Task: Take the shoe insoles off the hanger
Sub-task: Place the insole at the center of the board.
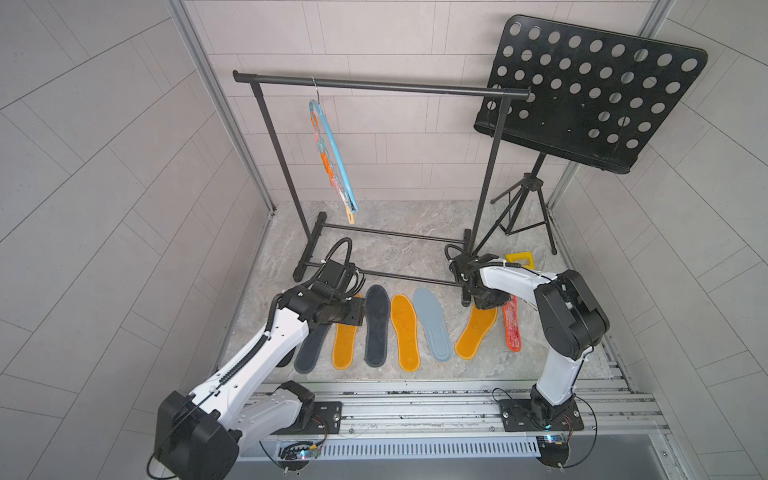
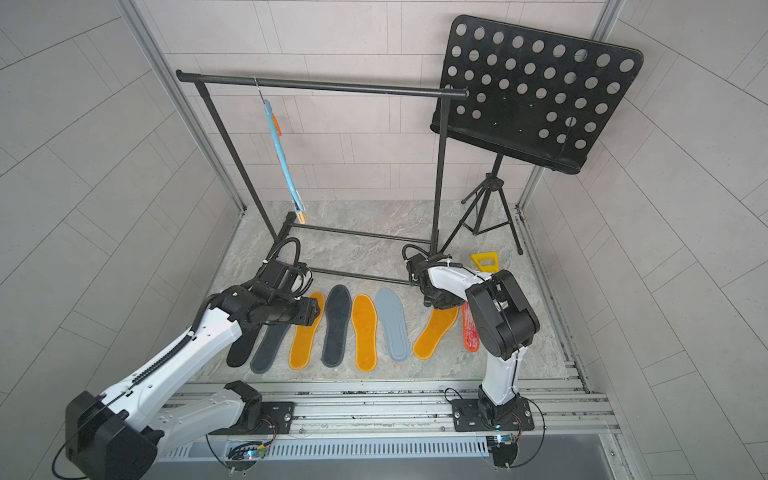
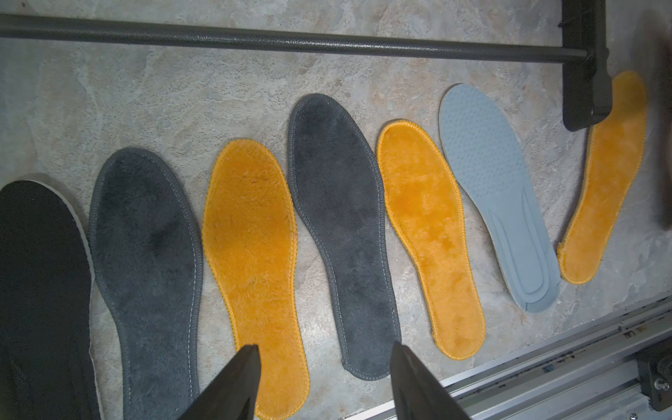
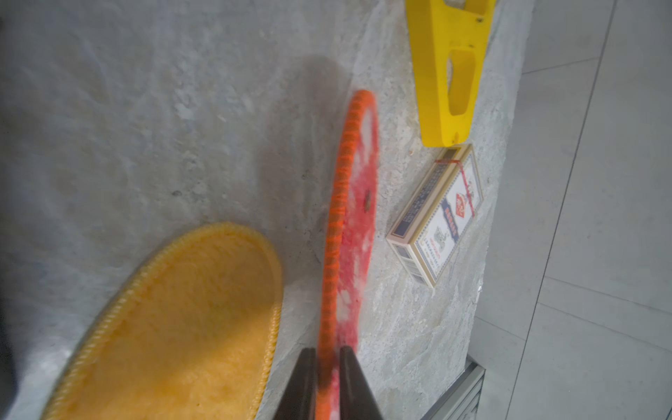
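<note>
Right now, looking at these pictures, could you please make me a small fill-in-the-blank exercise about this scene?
1. The blue hanger hangs on the black ___.
2. The left gripper has its jaws wide ___.
3. The red insole is held by the ___.
Missing words: rack; open; right gripper.

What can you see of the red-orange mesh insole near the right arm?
The red-orange mesh insole is thin, with a red open-weave face and a braided orange rim. It stands tilted on edge on the marbled table, one end pinched in the right gripper, beside an orange-yellow insole, clear of a card box.
</note>
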Available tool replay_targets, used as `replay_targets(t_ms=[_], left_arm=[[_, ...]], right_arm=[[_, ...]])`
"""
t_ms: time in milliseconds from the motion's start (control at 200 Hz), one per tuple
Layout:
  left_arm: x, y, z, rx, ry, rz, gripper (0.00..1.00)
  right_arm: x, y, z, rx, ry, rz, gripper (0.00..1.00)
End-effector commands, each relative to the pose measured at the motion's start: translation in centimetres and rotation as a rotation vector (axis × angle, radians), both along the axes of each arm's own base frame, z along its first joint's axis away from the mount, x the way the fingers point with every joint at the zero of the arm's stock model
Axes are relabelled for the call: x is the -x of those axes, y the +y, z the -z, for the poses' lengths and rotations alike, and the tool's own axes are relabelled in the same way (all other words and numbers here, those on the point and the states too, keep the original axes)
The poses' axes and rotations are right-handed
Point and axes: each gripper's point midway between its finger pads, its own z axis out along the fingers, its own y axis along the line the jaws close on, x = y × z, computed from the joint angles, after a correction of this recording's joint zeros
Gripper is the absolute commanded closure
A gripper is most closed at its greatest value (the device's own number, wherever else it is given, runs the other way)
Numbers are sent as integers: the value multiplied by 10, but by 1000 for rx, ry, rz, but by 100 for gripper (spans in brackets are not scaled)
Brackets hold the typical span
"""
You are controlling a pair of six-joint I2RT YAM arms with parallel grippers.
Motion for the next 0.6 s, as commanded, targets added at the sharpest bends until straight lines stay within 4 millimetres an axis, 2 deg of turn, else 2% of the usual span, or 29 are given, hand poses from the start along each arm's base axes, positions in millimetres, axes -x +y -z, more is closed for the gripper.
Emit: replay_targets(t_ms=[0, 95, 180, 285, 380, 445, 510, 560, 576, 596], left_arm=[[1, 9, 4, -44, 1, -16, 34], [1, 10, 1, -43, -10, -20, 33], [0, 13, 0, -52, -21, -31, 33], [-2, 18, -5, -66, -51, -50, 32], [-5, 25, -12, -81, -101, -69, 31], [-11, 33, -19, -101, -164, -93, 30], [-20, 47, -26, -132, -247, -151, 23], [-28, 68, -31, -203, -334, -239, 18], [-30, 75, -33, -225, -362, -276, 15], [-31, 85, -34, -253, -394, -327, 2]], right_arm=[[11, -10, 7, -11, 45, 38, 70], [10, -8, 2, -43, 11, 37, 58], [7, -3, -9, -97, -47, 36, 52], [-3, 4, -36, -176, -178, 10, 45], [-17, 11, -69, -257, -344, -47, 41], [-26, 8, -92, -290, -475, -66, 35], [-33, 6, -110, -315, -586, -93, 25], [-36, 4, -120, -318, -649, -117, 7], [-37, 3, -124, -315, -669, -122, 3], [-37, 1, -126, -311, -684, -133, 0]])
